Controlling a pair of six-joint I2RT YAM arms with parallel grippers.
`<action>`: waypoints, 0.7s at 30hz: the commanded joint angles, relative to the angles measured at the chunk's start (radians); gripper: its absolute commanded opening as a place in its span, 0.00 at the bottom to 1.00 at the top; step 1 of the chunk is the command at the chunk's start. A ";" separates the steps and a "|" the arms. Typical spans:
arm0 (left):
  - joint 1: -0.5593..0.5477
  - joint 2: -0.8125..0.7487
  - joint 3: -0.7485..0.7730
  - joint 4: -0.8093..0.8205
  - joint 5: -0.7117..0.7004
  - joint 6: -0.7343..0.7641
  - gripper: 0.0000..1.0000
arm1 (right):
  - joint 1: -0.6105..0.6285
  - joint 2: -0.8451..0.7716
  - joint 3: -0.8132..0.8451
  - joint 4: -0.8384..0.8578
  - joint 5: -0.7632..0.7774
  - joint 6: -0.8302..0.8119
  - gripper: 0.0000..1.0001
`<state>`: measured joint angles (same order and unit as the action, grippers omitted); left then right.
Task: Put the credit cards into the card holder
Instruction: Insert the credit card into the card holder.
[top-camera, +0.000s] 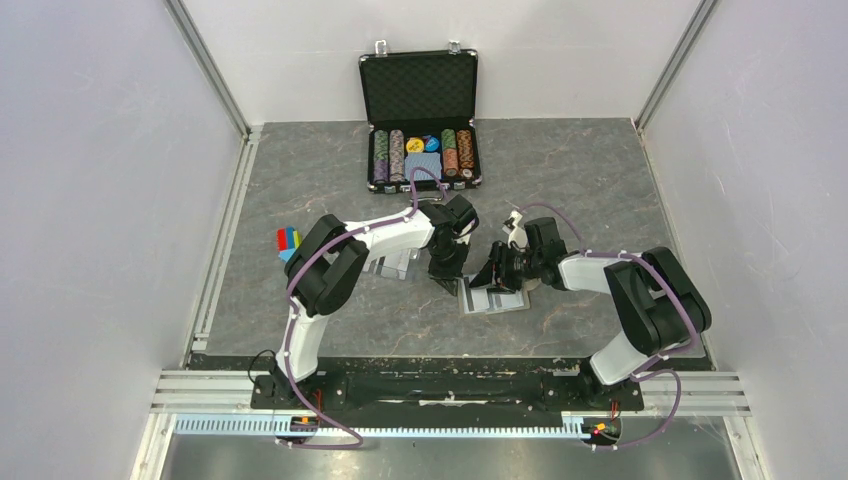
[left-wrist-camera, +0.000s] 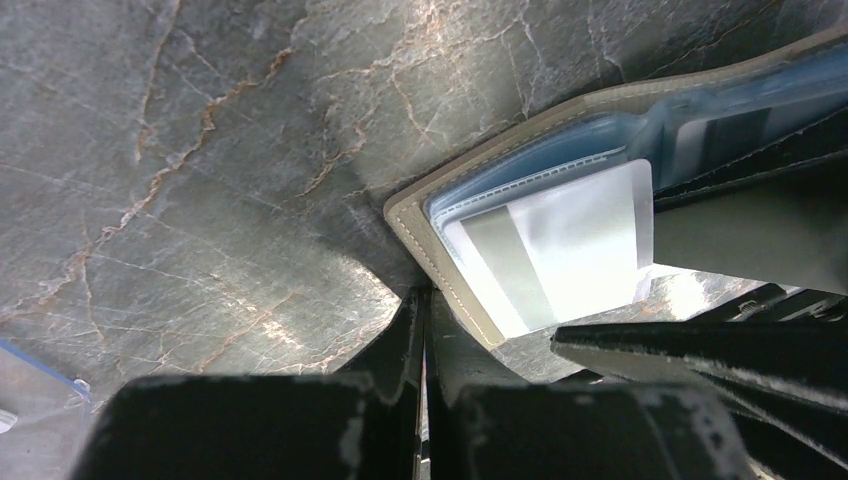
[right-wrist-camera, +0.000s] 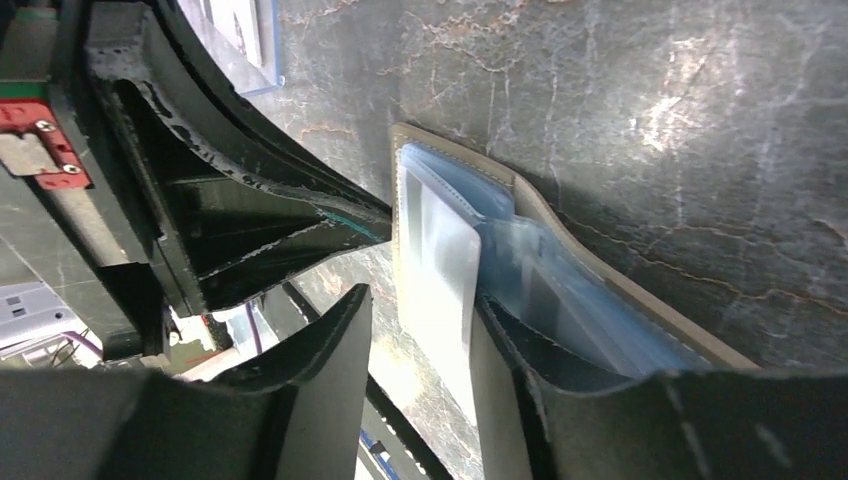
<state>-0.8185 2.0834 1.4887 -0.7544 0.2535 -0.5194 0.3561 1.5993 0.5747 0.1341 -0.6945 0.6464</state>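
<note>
The card holder lies open on the table between both arms, its taupe rim and light blue pockets facing up. A whitish credit card with a grey stripe sticks partway out of a blue pocket. My left gripper is shut, with its tips at the holder's left edge. My right gripper straddles the card's free end. The card lies against the right finger, and a gap separates it from the other finger. In the top view the right gripper hangs over the holder.
An open black poker-chip case stands at the back. Clear plastic sleeves lie under the left arm, with an edge showing. Small coloured pieces sit to the left. Both grippers crowd together over the holder.
</note>
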 joint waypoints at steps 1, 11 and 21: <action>-0.025 0.006 0.026 0.113 0.040 -0.069 0.02 | 0.022 0.002 0.014 0.029 -0.062 0.010 0.44; -0.022 -0.016 -0.004 0.112 0.020 -0.062 0.02 | 0.035 -0.071 0.235 -0.447 0.204 -0.355 0.78; -0.014 -0.063 -0.043 0.175 0.047 -0.095 0.09 | 0.040 -0.098 0.255 -0.494 0.199 -0.394 0.83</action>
<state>-0.8364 2.0830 1.4796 -0.6548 0.2676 -0.5591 0.3908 1.5356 0.7967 -0.3271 -0.5014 0.2970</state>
